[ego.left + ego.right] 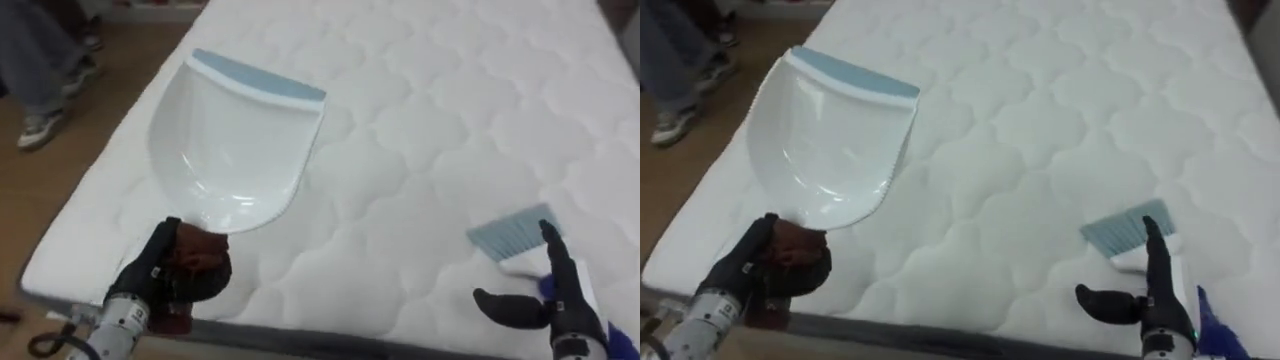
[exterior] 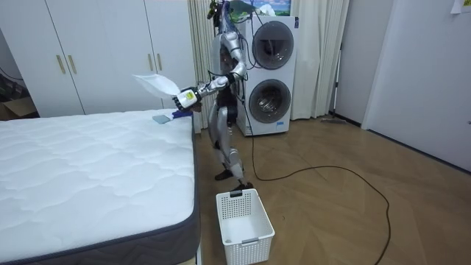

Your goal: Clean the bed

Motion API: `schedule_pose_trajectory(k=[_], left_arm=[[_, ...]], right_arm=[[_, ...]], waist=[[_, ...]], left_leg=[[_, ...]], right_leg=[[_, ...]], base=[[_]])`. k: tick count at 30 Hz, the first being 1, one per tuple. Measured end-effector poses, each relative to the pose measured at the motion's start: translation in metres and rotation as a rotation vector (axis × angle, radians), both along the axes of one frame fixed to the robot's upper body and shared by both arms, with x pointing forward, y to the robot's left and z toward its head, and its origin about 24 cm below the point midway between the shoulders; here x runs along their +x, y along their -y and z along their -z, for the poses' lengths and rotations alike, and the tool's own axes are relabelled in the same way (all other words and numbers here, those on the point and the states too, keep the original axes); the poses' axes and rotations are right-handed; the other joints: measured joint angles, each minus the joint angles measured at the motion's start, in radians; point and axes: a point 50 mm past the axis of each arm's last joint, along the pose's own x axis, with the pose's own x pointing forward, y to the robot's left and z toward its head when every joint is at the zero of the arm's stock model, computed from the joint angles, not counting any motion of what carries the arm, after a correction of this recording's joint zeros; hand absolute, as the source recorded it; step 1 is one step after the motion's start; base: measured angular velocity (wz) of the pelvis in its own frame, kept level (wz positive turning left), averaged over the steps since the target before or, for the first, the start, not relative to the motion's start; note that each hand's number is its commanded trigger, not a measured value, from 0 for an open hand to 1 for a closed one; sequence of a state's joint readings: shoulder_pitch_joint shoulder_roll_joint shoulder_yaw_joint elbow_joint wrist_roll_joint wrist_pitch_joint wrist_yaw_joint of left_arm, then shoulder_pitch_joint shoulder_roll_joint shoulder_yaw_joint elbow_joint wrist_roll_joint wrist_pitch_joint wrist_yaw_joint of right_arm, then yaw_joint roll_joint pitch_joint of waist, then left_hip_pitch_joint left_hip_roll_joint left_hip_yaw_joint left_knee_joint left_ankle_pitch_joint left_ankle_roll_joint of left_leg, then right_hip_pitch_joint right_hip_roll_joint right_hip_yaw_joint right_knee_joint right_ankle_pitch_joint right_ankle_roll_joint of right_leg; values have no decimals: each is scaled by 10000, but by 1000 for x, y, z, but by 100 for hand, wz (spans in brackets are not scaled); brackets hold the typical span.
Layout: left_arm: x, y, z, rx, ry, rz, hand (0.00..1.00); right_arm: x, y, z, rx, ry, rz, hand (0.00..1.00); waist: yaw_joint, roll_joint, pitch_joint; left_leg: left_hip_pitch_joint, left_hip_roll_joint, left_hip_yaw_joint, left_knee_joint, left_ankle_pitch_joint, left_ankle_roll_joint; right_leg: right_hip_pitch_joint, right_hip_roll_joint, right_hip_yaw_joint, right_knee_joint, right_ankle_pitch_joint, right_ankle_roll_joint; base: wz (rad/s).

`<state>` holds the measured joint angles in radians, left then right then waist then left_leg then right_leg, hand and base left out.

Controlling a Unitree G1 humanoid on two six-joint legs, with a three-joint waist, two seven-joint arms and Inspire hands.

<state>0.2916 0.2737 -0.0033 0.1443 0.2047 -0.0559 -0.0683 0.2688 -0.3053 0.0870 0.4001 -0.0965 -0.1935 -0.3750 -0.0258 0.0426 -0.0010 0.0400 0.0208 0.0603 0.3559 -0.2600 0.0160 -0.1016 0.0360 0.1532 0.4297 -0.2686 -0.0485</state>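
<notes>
While left hand (image 1: pixel 158 272) curls round dustpan (image 1: pixel 235 150) handle over mattress (image 1: pixel 430 120), right hand (image 1: pixel 560 300) hovers spread by brush (image 1: pixel 512 232).

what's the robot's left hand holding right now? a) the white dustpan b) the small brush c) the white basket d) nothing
a: the left hand is curled round the handle of the white dustpan, raised over the mattress, while the small brush lies on the mattress by the right hand.
</notes>
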Motion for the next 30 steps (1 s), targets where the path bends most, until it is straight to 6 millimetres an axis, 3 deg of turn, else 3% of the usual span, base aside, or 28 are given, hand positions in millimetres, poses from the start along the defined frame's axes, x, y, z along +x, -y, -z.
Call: schedule_pose_trajectory(k=[3,5,7,9,11,12,13,16,17,18,19,20,21,23,26,30], left_arm=[[-5,3,6,-230,-116,-134,100],[-6,4,10,-329,-81,-305,100],[-7,4,10,-398,-65,-412,100],[-8,3,11,-550,-53,-624,100],[-10,2,15,-830,-188,-905,100],[-11,1,19,-996,-298,-1093,84],[-11,1,20,-1070,-346,-1162,3],[-9,2,22,-1213,-384,-1225,0],[-8,1,22,-1197,-365,-1294,0],[-11,-1,26,-1235,-492,-1552,0],[-13,-2,28,-1241,-575,-1709,0],[-16,-4,33,-1222,-755,-1944,0],[-17,-5,34,-1345,-811,-2115,0],[-16,-4,34,-1456,-754,-2171,0],[-14,-3,40,-1474,-907,-2350,0],[-27,-8,57,-1195,-1582,-3199,0]], right_arm=[[-1,-2,0,90,-38,-152,0],[0,-1,-1,118,23,-93,0],[0,-1,-1,148,65,9,0],[-1,-3,1,224,53,106,0],[0,-7,1,306,155,229,0],[3,-10,1,343,228,218,0],[5,-12,1,397,277,219,0],[7,-16,4,543,147,164,0],[8,-17,6,552,38,147,0],[9,-19,10,550,-160,61,0],[10,-19,12,554,-271,21,0],[8,-19,16,558,-515,-26,0],[5,-19,19,556,-738,-50,0],[0,-17,23,567,-1060,12,0],[-9,-16,32,722,-1640,58,0],[-12,-16,35,726,-1916,-156,0]], waist=[[-103,-109,87],[-193,-130,94],[-242,-84,54],[-264,-284,168],[-256,-376,171],[-278,-365,163],[-287,-359,165],[-188,-266,133],[-38,-199,145],[61,-166,149],[72,-140,144],[90,-64,119],[31,-53,112],[-213,-89,129],[-295,-215,161],[-200,-365,85]], left_leg=[[-136,15,-76,381,-6,-40],[23,11,-114,146,-11,-88],[265,26,-82,-188,-11,-97],[419,29,37,-256,-12,-97],[394,51,265,-105,-45,-146],[371,55,258,-4,-117,-251],[309,52,251,115,-152,-275],[309,8,316,254,-321,-262],[500,21,683,115,-403,-239],[634,-2,1026,40,-414,-227],[699,-22,1057,17,-437,-189],[806,-65,1039,-156,-485,-118],[846,-85,994,-265,-558,-51],[800,-144,705,-411,-583,-26],[1034,-178,721,-919,-582,-24],[1089,-161,731,-1391,-553,44]], right_leg=[[-40,230,757,20,123,-39],[-94,340,1025,12,167,-7],[-203,414,1046,22,257,6],[-114,453,1154,-5,258,8],[-60,459,1208,-38,257,9],[-50,483,1279,-10,246,26],[-56,493,1340,20,237,41],[-138,551,1518,239,196,157],[-316,570,1183,424,160,182],[-411,375,337,555,163,177],[-414,243,-218,568,173,156],[-457,-3,-1102,596,216,80],[-504,-101,-1438,600,229,55],[-490,-184,-1577,480,271,42],[-445,-105,-1564,297,414,151],[-472,-10,-1541,-35,695,231]], base=[[-89],[-46],[-28],[-15],[-12],[-11],[-14],[-29],[-61],[-65],[-68],[-51],[-39],[13],[9],[-3]])
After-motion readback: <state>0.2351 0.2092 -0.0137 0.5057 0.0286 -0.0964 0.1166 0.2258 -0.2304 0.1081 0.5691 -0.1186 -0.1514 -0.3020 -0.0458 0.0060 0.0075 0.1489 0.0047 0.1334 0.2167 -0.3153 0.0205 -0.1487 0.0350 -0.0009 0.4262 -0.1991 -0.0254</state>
